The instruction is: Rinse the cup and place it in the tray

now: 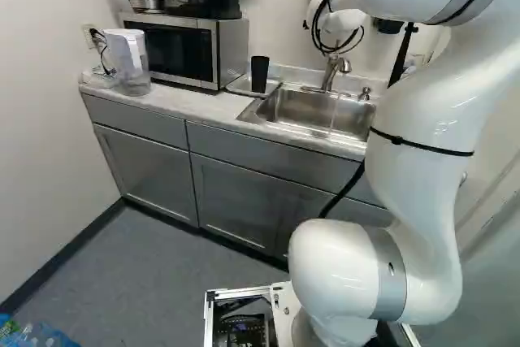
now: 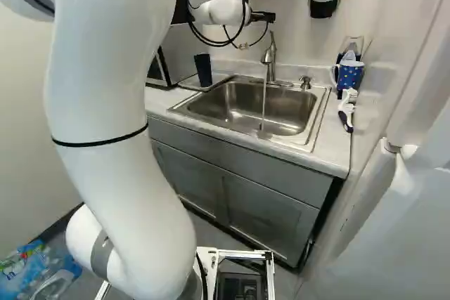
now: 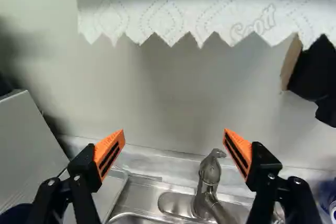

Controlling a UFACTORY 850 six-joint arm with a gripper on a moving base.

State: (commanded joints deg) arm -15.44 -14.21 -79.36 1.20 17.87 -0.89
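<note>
The dark cup [image 1: 259, 74] stands upright on the tray [image 1: 240, 85], between microwave and sink; it shows too in the right base view [image 2: 203, 70]. Over the sink, high near the faucet, is my gripper [image 2: 263, 17]. Seen from the wrist, the gripper [image 3: 174, 142] is open, its orange pads wide apart with nothing between them. The tray [image 3: 108, 195] lies below one finger; a dark shape beside that finger may be the cup. The faucet [image 2: 269, 57] runs a thin stream into the sink [image 2: 232, 107].
Paper towel [image 3: 184, 9] hangs ahead of the gripper, with a black fixture [image 3: 317, 72] beside it. The microwave [image 1: 183, 50] and water pitcher [image 1: 128, 61] stand along the counter. A spotted blue mug [image 2: 349, 75] and a brush [image 2: 346, 109] are on the sink's other side.
</note>
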